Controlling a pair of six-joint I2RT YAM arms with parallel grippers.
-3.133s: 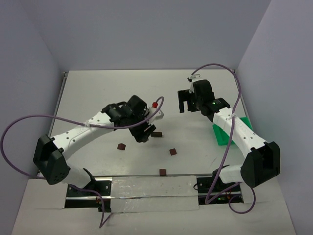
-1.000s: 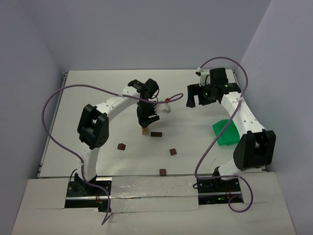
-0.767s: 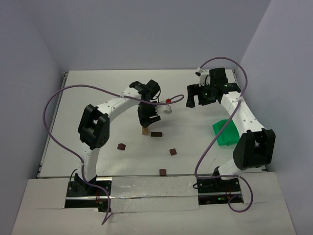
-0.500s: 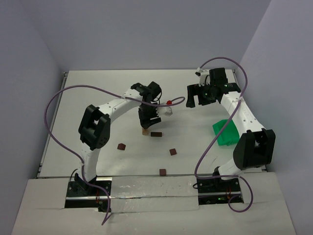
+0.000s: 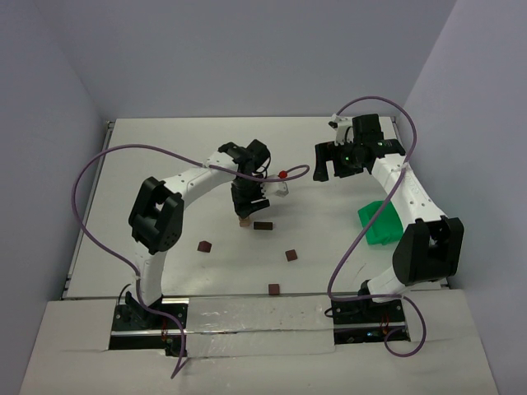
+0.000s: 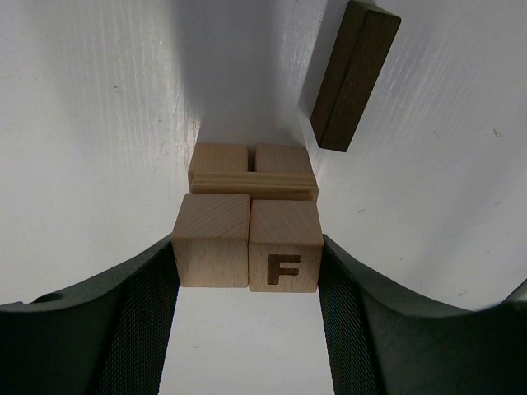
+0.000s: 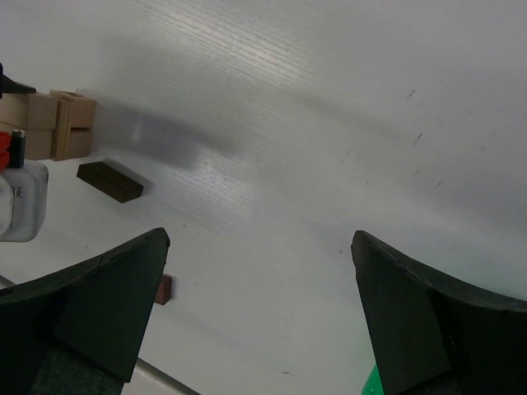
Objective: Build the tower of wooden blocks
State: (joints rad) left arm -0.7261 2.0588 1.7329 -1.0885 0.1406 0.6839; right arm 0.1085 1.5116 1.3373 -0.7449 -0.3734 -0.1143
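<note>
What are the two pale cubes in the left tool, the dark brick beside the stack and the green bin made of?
The pale cubes: bare light wood, fine grain showing, one engraved with an F. The dark brick: seemingly wood too, dark brown, matte; stained or naturally dark, unclear. The green bin: probably plastic, even bright colour, too small to be sure.

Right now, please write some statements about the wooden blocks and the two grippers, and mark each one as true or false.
1. The left gripper grips two light cubes side by side. True.
2. One of these cubes bears the letter K. False: it bears an F.
3. The dark brick lies on top of the tower. False: it lies on the table beside it.
4. The right gripper is open and empty. True.
</note>
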